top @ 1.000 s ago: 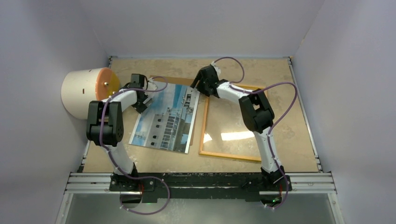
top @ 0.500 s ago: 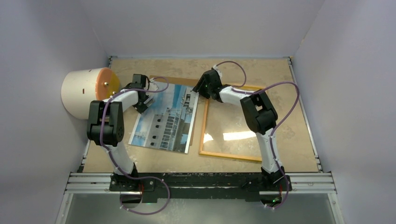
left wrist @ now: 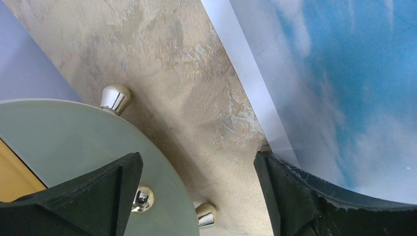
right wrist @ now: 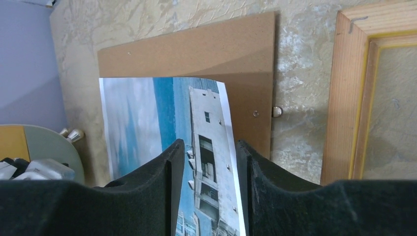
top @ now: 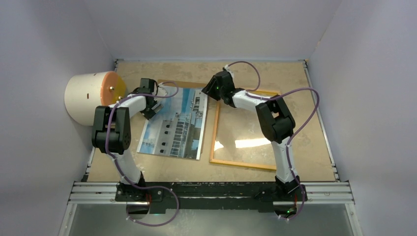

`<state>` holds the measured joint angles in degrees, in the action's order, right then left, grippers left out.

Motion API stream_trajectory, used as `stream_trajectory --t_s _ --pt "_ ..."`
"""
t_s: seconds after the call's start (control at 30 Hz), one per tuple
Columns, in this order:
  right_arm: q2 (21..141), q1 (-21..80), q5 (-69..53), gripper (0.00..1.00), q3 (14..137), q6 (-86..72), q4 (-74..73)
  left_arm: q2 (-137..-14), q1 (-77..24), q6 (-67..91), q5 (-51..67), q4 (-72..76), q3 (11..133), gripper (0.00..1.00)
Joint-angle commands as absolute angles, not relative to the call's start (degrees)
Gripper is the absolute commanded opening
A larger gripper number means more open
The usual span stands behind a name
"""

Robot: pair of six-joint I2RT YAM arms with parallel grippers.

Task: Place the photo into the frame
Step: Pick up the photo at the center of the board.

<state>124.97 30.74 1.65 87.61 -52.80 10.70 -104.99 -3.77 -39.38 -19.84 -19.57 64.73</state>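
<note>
The photo (top: 174, 125) of a white building and blue sky lies flat at centre left, its top end on the brown backing board (top: 179, 84). To its right lies the frame (top: 215, 132), light wood side up with a yellow inner edge. My left gripper (top: 149, 105) is open at the photo's top left corner. In the left wrist view one finger (left wrist: 295, 196) rests at the photo's white border (left wrist: 246, 64). My right gripper (right wrist: 210, 147) hovers over the photo's top right strip (right wrist: 209, 123). Its jaws stand a narrow gap apart, with the flat print showing between them.
A big white cylinder (top: 91, 96) with an orange end face lies at the far left, close to the left gripper; its face and chrome studs (left wrist: 115, 98) show in the left wrist view. The backing board (right wrist: 196, 54) and the frame's wooden rail (right wrist: 350, 98) flank the right gripper.
The right gripper has risen slightly, still at the photo's top right corner. The left arm has barely moved.
</note>
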Motion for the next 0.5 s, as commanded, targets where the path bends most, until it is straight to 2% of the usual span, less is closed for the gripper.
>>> stream_trajectory --t_s 0.0,0.2,0.33,0.4,0.47 --pt "122.3 31.0 -1.4 0.43 86.2 -52.1 15.2 -107.2 -3.8 -39.6 -18.1 -19.3 62.9 0.92" --pt "125.8 30.6 -11.2 0.44 86.8 -55.1 20.5 -107.0 -3.8 -39.6 -17.5 -19.6 63.0 0.92" --pt "127.8 30.5 -13.3 0.43 88.4 -55.2 20.6 -106.6 -3.7 -39.5 -16.9 -20.0 63.2 0.92" --pt "128.1 30.3 -13.5 0.37 88.3 -55.4 20.5 -106.5 -3.7 -39.6 -17.0 -20.1 63.4 0.92" --pt "127.8 30.2 -13.8 0.27 88.0 -55.5 20.8 -106.4 -3.7 -39.6 -17.1 -20.3 63.7 0.92"
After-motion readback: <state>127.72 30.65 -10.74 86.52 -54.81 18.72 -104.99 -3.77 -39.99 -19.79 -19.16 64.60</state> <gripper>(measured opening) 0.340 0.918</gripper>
